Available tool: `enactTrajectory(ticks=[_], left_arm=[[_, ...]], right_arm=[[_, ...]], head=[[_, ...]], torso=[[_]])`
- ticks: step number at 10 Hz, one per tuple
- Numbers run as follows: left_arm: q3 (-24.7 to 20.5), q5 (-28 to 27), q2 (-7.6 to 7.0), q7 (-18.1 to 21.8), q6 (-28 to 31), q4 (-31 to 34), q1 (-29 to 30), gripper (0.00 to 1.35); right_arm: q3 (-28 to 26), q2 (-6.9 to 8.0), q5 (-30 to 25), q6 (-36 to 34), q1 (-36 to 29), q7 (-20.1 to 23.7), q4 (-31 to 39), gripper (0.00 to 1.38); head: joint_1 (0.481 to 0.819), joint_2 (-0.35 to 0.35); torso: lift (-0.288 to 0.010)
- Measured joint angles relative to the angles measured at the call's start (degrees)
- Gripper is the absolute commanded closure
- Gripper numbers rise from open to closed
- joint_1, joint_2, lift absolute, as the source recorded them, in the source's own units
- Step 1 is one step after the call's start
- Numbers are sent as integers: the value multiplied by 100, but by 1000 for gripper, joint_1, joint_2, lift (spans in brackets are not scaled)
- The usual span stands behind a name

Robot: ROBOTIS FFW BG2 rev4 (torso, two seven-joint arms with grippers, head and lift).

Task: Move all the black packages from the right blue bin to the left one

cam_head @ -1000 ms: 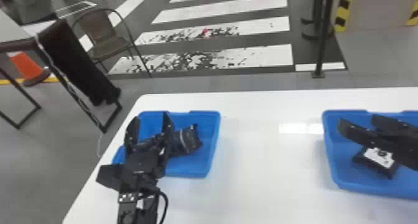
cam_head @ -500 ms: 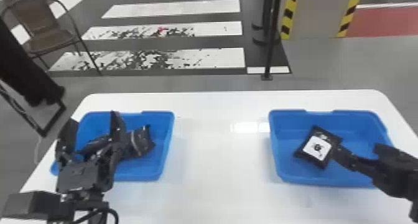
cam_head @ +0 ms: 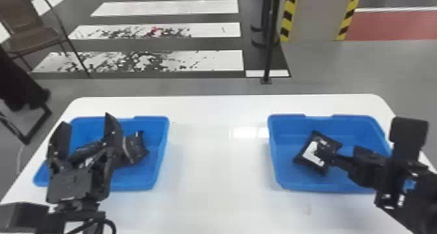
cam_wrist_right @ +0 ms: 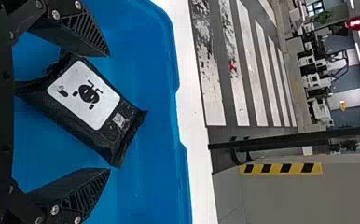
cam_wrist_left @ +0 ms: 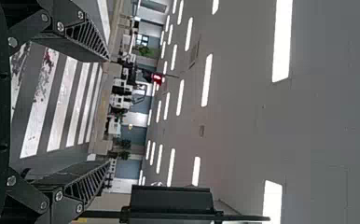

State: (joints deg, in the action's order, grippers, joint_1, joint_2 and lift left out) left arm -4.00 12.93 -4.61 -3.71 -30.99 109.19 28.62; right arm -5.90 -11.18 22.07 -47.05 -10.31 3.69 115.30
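In the head view my left gripper (cam_head: 86, 142) stands open above the left blue bin (cam_head: 161, 152), partly hiding a black package (cam_head: 135, 148) inside. My left gripper (cam_wrist_left: 106, 112) has nothing between its fingers in the left wrist view. At the right blue bin (cam_head: 276, 165), my right gripper (cam_head: 328, 155) covers part of a black package with a white label (cam_head: 309, 153). The right wrist view has that package (cam_wrist_right: 87, 105) lying flat on the bin floor between the open fingers of my right gripper (cam_wrist_right: 108, 112), nearer one finger.
Both bins stand on a white table (cam_head: 214, 171), with a stretch of tabletop between them. A brown chair (cam_head: 29, 35) and a black post (cam_head: 268, 51) stand beyond the table.
The head view has swung toward the right, bringing the whole right bin into view. My right gripper has turned and changed position over the labelled package. The left gripper stays open over its bin.
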Motion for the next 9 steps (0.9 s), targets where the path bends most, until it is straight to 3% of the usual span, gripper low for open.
enactTrajectory(ticks=[4, 6, 7, 9], left_arm=[[32, 124, -17, 10, 87, 0, 46, 289], [53, 144, -44, 19, 134, 0, 44, 291], [51, 161, -52, 22, 170, 0, 37, 291], [46, 245, -58, 42, 235, 0, 32, 291]], right_arm=[[321, 7, -225, -15, 563, -16, -866, 170], [360, 6, -206, -165, 721, -14, -1225, 283], [369, 2, -130, -262, 755, -10, -1274, 418], [449, 1, 2, -494, 843, 96, -1279, 1010]], head=[[695, 81], [695, 77], [695, 80], [695, 104]], torso=[[-154], [-154], [-154], [-154]])
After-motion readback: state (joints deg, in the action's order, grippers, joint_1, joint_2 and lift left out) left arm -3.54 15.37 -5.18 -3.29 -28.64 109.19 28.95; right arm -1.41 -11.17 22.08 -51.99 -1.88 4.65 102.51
